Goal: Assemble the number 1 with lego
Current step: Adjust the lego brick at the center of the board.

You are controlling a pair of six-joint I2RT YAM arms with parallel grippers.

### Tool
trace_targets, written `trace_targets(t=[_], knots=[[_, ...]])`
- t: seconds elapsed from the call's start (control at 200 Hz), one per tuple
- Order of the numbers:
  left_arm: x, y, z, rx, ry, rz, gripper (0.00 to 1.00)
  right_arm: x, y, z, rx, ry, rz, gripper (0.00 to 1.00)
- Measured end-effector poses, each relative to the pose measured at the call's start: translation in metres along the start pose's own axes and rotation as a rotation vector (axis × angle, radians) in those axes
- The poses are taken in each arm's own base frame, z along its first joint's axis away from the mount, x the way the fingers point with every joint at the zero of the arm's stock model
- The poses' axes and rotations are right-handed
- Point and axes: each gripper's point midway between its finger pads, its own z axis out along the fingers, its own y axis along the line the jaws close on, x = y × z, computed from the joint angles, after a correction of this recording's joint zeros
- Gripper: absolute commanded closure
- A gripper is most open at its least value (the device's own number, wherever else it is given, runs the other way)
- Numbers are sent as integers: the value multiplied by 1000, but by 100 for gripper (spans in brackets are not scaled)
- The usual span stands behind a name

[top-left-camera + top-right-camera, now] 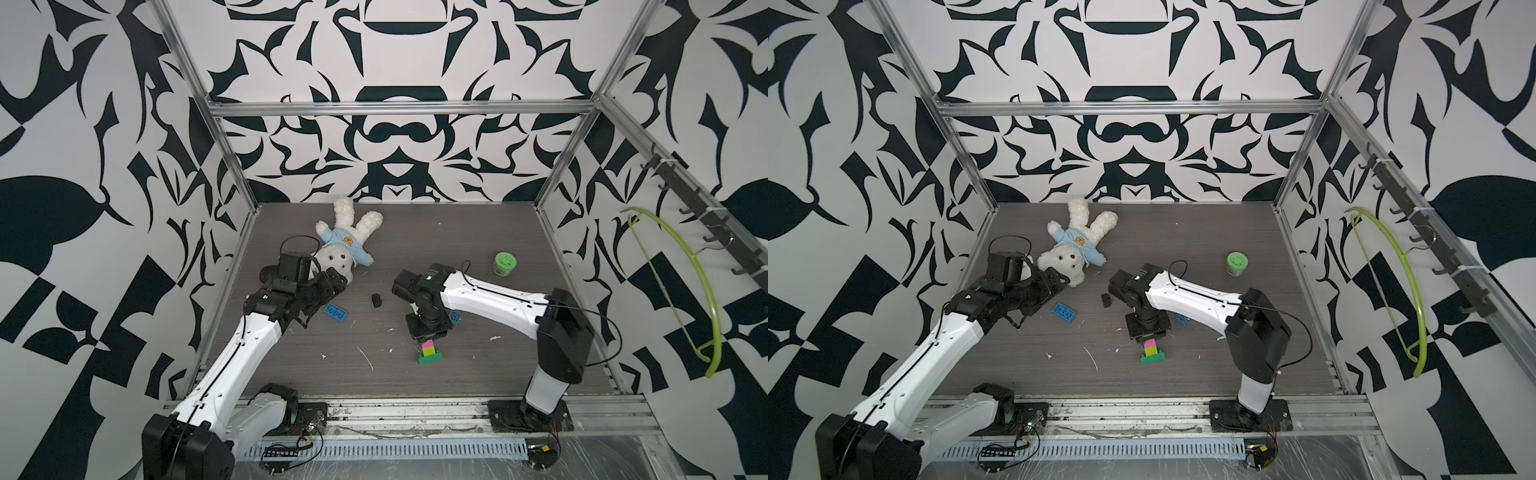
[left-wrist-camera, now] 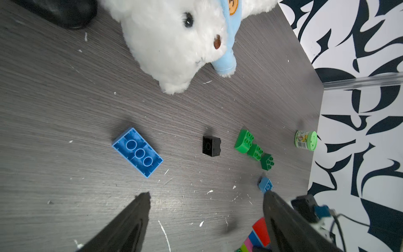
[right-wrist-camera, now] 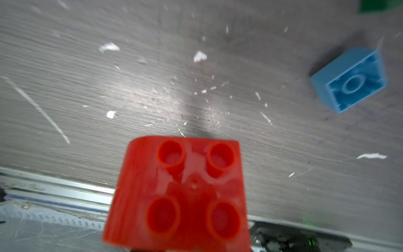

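Red brick (image 3: pixel 176 194), apparently stacked, sits near front rail (image 3: pixel 56 185)

**Eleven lego bricks (image 1: pixel 1064 311), four other items**

Six lie loose on the table (image 1: pixel 478 232): one large blue brick (image 2: pixel 137 152), one black brick (image 2: pixel 211 146), three green bricks (image 2: pixel 255 152) touching in a row, and one small light blue brick (image 2: pixel 265 185). Five more make one stack (image 1: pixel 1152 353) near the table's front edge: green base brick (image 1: pixel 430 359), lime brick (image 1: pixel 427 352), pink brick (image 1: pixel 428 344), blue stack brick (image 2: pixel 253 236), and red brick (image 3: pixel 178 196) on top. Also one plush bear (image 1: pixel 338 257), one shiny black object, one green-lidded jar (image 1: pixel 506 264) and one lime hanger (image 1: pixel 711 332) on the side wall.
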Motion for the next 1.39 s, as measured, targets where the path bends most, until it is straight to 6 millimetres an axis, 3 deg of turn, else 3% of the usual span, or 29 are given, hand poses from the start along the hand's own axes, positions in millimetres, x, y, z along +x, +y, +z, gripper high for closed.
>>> trace_targets(t=[0.245,0.415,0.715,0.915,1.06,1.31,1.395], knots=[[4,1,-4,-9,21,56,13,-18,-6,26,6,152,77,96],[5,2,-7,-9,23,71,13,-19,-16,36,-4,233,109,92],[2,3,-10,-2,12,70,12,-26,-22,44,-4,274,102,50],[3,3,-9,-4,17,50,9,-33,-22,38,-21,231,92,35],[5,9,-2,-30,38,-5,9,-38,-20,14,-65,121,69,35],[19,40,28,-188,135,-193,11,-49,-38,-80,-141,-364,27,38],[26,55,40,-265,177,-260,11,-47,-50,-98,-143,-478,36,38]])
